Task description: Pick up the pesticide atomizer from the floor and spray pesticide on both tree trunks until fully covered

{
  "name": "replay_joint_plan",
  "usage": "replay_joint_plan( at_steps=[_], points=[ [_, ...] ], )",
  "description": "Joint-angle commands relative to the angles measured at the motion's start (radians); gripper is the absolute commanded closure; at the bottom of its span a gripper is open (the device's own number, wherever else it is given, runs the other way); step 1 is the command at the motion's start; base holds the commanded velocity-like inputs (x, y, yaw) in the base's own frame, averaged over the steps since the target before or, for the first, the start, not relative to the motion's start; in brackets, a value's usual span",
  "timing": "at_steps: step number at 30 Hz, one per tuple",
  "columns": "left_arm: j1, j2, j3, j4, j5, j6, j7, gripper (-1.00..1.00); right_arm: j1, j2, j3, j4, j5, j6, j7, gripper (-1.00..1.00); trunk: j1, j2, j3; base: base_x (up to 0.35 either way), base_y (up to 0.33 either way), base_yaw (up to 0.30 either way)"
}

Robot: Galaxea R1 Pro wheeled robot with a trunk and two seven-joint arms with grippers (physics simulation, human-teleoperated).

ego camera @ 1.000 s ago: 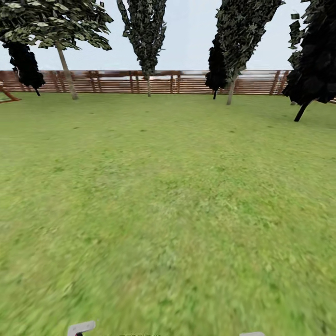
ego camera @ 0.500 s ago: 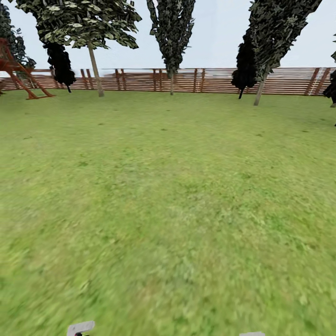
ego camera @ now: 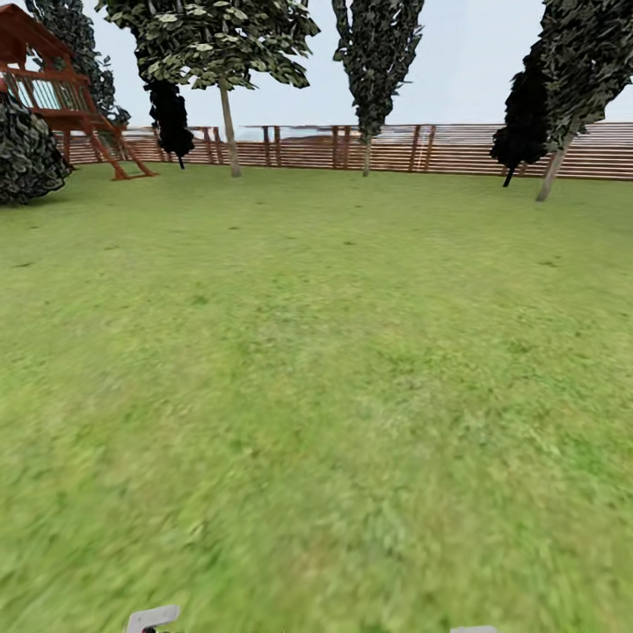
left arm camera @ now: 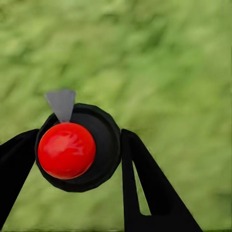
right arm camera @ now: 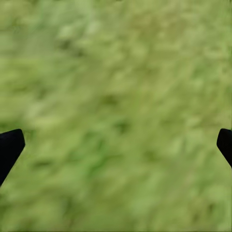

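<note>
Left end effector (left arm camera: 77, 154) clamps one atomizer (left arm camera: 77, 147) — right end effector (right arm camera: 116, 145) spread wide, empty.

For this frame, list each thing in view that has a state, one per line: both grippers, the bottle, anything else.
Left gripper: shut on the black, red-topped pesticide atomizer, above grass.
Pesticide atomizer: held between the black fingers, grey nozzle showing.
Right gripper: open, nothing between its fingers.
Brown slatted wooden fence: standing, unbroken along the lawn's far edge.
</note>
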Motion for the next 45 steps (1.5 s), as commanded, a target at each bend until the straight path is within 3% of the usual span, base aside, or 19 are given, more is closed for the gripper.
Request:
replay_joint_plan(
  at_steps=[1, 29, 45],
  points=[
    [-0.001, 0.0, 0.009, 0.001, -0.009, -0.004, -0.003, 1.0, 0.0, 0.0, -0.003, 0.001, 0.011, -0.001, -0.006, -1.0, 0.0, 0.0, -0.001, 0.037, 0.0, 0.282],
    [-0.001, -0.003, 0.009, 0.0, -0.007, -0.004, -0.002, 1.0, 0.0, 0.0, -0.003, 0.001, 0.011, 0.0, -0.005, -1.0, 0.0, 0.0, -0.019, 0.298, 0.088, 0.279],
    [-0.001, -0.003, 0.009, 0.0, -0.007, -0.004, -0.002, 1.0, 0.0, 0.0, -0.004, 0.003, 0.011, 0.002, 0.003, -1.0, 0.0, 0.0, -0.019, 0.334, 0.016, 0.012]
  ],
)
